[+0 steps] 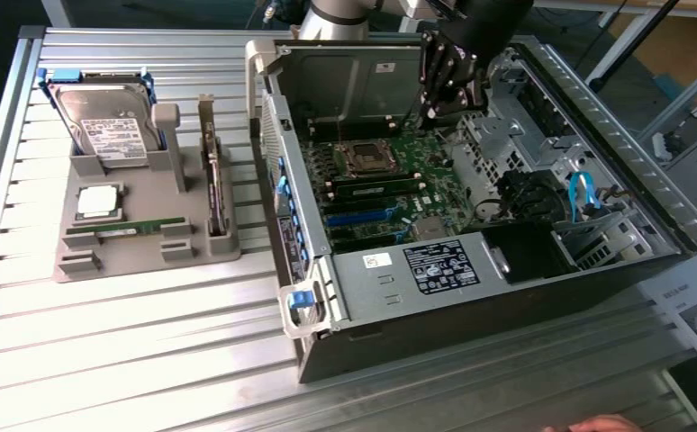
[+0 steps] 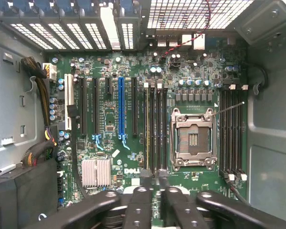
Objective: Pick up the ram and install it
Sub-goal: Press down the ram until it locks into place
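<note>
We saw the long thin green circuit-board ram stick with a pale label (image 1: 126, 230) lying flat in the grey moulded parts holder (image 1: 144, 261), well apart from the open grey metal computer case (image 1: 493, 297). The black robot gripper (image 1: 455, 99) hung inside the case over the green motherboard (image 2: 109, 124). Its fingers were pressed together well above the black memory slots (image 2: 155, 129) beside the empty silver processor socket (image 2: 192, 138). We saw nothing pinched between them. We judged the pick-up not done and the install not done. One slot perhaps held a stick edge-on; we could not tell.
</note>
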Action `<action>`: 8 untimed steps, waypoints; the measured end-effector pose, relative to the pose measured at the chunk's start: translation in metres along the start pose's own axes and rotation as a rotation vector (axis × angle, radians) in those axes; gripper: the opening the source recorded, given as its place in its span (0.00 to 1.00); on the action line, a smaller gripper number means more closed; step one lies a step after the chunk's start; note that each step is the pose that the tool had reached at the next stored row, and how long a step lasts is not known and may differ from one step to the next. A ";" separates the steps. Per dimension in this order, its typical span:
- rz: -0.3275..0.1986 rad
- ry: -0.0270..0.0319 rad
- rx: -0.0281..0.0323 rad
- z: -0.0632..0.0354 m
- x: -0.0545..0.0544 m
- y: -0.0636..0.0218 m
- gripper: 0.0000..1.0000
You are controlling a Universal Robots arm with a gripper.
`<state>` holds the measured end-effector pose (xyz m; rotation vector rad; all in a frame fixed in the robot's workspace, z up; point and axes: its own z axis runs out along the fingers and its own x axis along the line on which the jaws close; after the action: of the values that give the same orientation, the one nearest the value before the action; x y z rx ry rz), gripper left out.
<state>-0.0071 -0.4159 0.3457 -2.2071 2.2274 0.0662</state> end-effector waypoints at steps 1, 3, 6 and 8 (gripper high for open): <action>0.000 -0.0001 0.0000 0.0000 0.000 0.0000 0.11; 0.000 0.0000 0.0000 0.0000 0.000 0.0000 0.10; 0.000 0.0000 0.0000 0.0000 0.000 0.0000 0.10; 0.000 0.0000 0.0000 0.0000 0.000 -0.0004 0.10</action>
<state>-0.0067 -0.4159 0.3457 -2.2071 2.2274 0.0662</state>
